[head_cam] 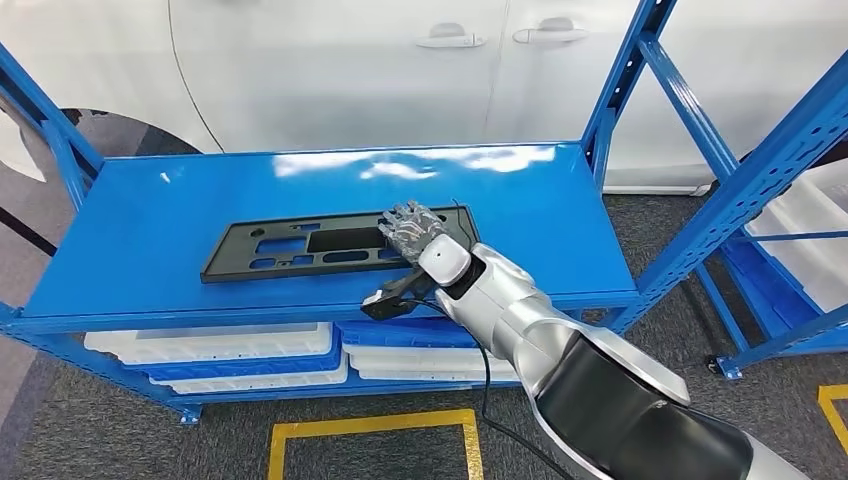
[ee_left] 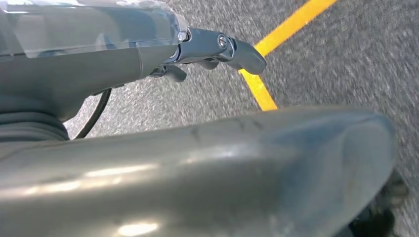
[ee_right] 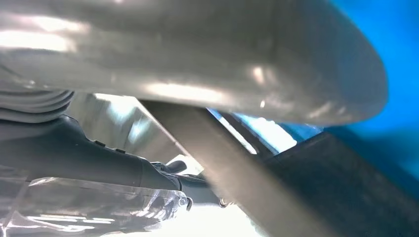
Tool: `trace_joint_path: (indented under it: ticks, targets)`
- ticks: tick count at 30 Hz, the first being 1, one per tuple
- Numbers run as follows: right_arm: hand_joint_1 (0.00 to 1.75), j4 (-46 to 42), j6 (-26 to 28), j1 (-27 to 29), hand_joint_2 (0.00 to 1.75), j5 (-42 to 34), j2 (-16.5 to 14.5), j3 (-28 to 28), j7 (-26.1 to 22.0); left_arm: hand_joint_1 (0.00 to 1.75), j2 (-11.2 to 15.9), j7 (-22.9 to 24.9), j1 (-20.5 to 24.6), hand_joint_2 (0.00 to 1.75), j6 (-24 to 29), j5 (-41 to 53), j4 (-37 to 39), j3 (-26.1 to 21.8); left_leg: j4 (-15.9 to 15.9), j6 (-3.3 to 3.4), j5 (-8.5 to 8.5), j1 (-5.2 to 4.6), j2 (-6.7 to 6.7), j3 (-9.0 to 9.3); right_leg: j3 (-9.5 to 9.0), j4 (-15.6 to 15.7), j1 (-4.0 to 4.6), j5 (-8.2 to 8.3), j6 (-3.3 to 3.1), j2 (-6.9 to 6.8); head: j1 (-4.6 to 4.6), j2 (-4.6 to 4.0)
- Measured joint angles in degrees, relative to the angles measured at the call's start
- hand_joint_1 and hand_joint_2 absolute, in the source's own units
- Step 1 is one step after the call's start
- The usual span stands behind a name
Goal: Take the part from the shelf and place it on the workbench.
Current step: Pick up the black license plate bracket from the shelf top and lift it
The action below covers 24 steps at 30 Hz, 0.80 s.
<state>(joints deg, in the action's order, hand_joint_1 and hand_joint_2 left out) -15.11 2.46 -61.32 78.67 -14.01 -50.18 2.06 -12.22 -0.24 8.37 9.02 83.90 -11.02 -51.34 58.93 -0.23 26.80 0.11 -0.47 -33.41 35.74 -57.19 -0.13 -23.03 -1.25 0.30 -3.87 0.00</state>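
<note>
One flat black part point(head_cam: 335, 246) is lying near the front edge of the blue shelf point(head_cam: 150, 220), with lots of bare blue room behind it and to its left. The right hand point(head_cam: 412, 226) is resting on the part's right end, and I cannot tell if its fingers are gripping it. The left hand point(ee_left: 207, 52) is hanging over the grey floor point(ee_left: 346, 54) by a yellow line point(ee_left: 286, 27), fingers open and holding nothing.

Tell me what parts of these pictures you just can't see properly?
- Head view: the right hand lies over the black part, hiding that end; a grip can't be told.
- Right wrist view: the thumb blocks most of it; the rest is blurred.
- Left wrist view: the left hand looks empty; a blurred grey shape covers the floor.
</note>
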Motion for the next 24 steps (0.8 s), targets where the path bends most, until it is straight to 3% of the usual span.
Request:
trace_joint_path:
  ticks: [1, 3, 4, 5, 6, 7, 8, 10, 14, 16, 18, 20, 21, 22, 24]
  targets:
    - [0.00, 0.0, -1.2, 0.1, 0.00, -3.8, 0.0, 1.7, -0.9, 0.00, 0.0, 0.0, 0.0, 0.00, -0.1, 0.0, 0.0, 0.0, 2.2, -0.28, 1.34, 0.02, 0.05, -0.95, -0.33, 0.4, -0.22, 0.07, -0.22, -0.07, -0.01, 0.00]
    - [0.00, 0.0, -3.3, 0.5, 0.00, -10.5, 0.0, 6.1, -2.7, 0.00, 0.0, 0.0, 0.0, 0.00, -0.4, 0.1, 0.0, 0.0, 9.7, -0.78, 4.78, 0.35, 0.09, -4.54, -0.55, 0.5, -0.19, 0.00, -0.50, -0.22, -0.02, 0.00]
    - [0.00, 0.0, -3.8, 0.9, 0.00, -12.3, 0.0, 8.3, -3.5, 0.00, 0.0, 0.0, 0.0, 0.00, -0.6, 0.1, 0.0, 0.0, 13.2, -1.03, 5.91, 0.52, 0.10, -6.40, -0.56, 0.4, -0.18, -0.06, -0.54, -0.25, -0.02, 0.00]
    - [0.00, 0.0, -4.0, 1.2, 0.00, -13.0, 0.0, 9.8, -3.9, 0.00, 0.1, 0.1, 0.0, 0.00, -0.6, 0.1, 0.0, 0.0, 14.9, -1.26, 5.95, 0.67, 0.11, -7.44, -0.56, 0.3, -0.19, -0.13, -0.51, -0.26, -0.01, 0.00]
    - [0.00, 0.0, -4.0, 1.5, 0.00, -13.0, 0.0, 11.0, -4.1, 0.00, 0.1, 0.1, -0.1, 0.00, -0.6, 0.1, 0.0, 0.0, 14.5, -1.43, 4.89, 0.83, 0.11, -7.43, -0.57, 0.2, -0.23, -0.23, -0.43, -0.24, -0.02, 0.00]
    - [0.00, 0.0, -3.9, 1.7, 0.00, -12.5, 0.0, 11.7, -4.2, 0.00, 0.1, 0.1, 0.0, 0.00, -0.6, 0.1, 0.0, 0.0, 11.8, -1.56, 2.87, 1.01, 0.14, -6.31, -0.59, 0.0, -0.30, -0.38, -0.28, -0.19, -0.02, 0.00]
    - [0.00, -0.1, -3.7, 1.7, 0.00, -12.0, 0.0, 12.2, -4.2, 0.00, 0.1, 0.1, 0.0, 0.00, -0.6, 0.1, 0.0, 0.0, 7.7, -1.64, 0.69, 1.18, 0.19, -4.55, -0.58, -0.3, -0.35, -0.59, -0.06, -0.14, -0.02, 0.00]
    - [0.00, -0.1, -3.3, 1.8, 0.00, -10.7, 0.0, 12.8, -4.2, 0.00, 0.1, 0.1, 0.1, 0.00, -0.6, 0.1, 0.0, 0.0, 1.2, -1.35, -1.68, 1.17, 0.21, -1.52, -0.39, -1.0, -0.21, -0.98, 0.55, -0.03, -0.02, 0.00]
    - [0.00, -0.1, -2.4, 2.0, 1.75, -7.7, -0.1, 12.9, -4.2, 0.00, 0.1, 0.0, 0.1, 0.00, -0.5, 0.1, 0.0, 0.0, -0.4, 0.22, -1.90, 0.97, 0.02, -0.88, -0.18, -1.3, -0.20, -1.21, 1.83, -0.01, 0.00, 0.00]
    - [0.00, -0.1, -2.0, 2.0, 1.75, -6.2, -0.2, 12.6, -4.1, 0.00, 0.1, 0.1, 0.2, 0.00, -0.4, 0.1, 0.0, 0.0, -0.8, 0.94, -2.21, 1.10, 0.05, -0.77, 1.09, -4.2, -0.39, -3.21, 2.41, -0.03, 0.00, 0.00]
    - [0.00, -0.1, -1.6, 2.2, 1.75, -4.8, -0.2, 12.1, -4.0, 0.00, 0.1, 0.2, 0.2, 0.00, -0.4, 0.2, 0.0, 0.0, -0.9, 1.26, -2.30, 1.09, 0.10, -0.79, 4.38, -11.2, -0.52, -6.85, 2.77, -0.06, 0.00, 0.00]
    - [0.00, -0.1, -1.2, 2.8, 1.75, -3.6, -0.1, 11.4, -3.8, 0.00, 0.1, 0.3, 0.2, 0.00, -0.4, 0.4, 0.0, 0.0, -0.9, 1.34, -2.28, 1.01, 0.10, -0.82, 7.25, -17.1, -0.58, -8.63, 2.91, -0.07, 0.00, 0.00]
    - [0.00, -0.1, -1.1, 3.0, 1.75, -3.1, -0.1, 11.1, -3.8, 0.00, 0.1, 0.4, 0.2, 0.00, -0.4, 0.5, 0.0, 0.0, -0.8, 1.33, -2.26, 0.99, 0.08, -0.82, 7.35, -17.2, -0.59, -7.97, 2.85, -0.07, 0.00, 0.00]
    - [0.00, -0.1, -0.9, 3.1, 1.75, -2.7, -0.1, 10.8, -3.7, 0.00, 0.1, 0.4, 0.2, 0.00, -0.4, 0.5, 0.0, 0.0, -0.8, 1.30, -2.23, 0.97, 0.04, -0.81, 6.34, -15.1, -0.58, -6.37, 2.69, -0.07, 0.00, 0.00]
    - [0.00, -0.1, -0.5, 3.0, 1.75, -2.0, -0.1, 10.1, -3.5, 0.00, 0.1, 0.4, 0.2, 0.00, -0.3, 0.6, 0.0, 0.0, -0.7, 1.11, -2.12, 0.91, -0.01, -0.78, 2.37, -7.0, -0.44, -2.72, 2.07, -0.06, 0.00, 0.00]
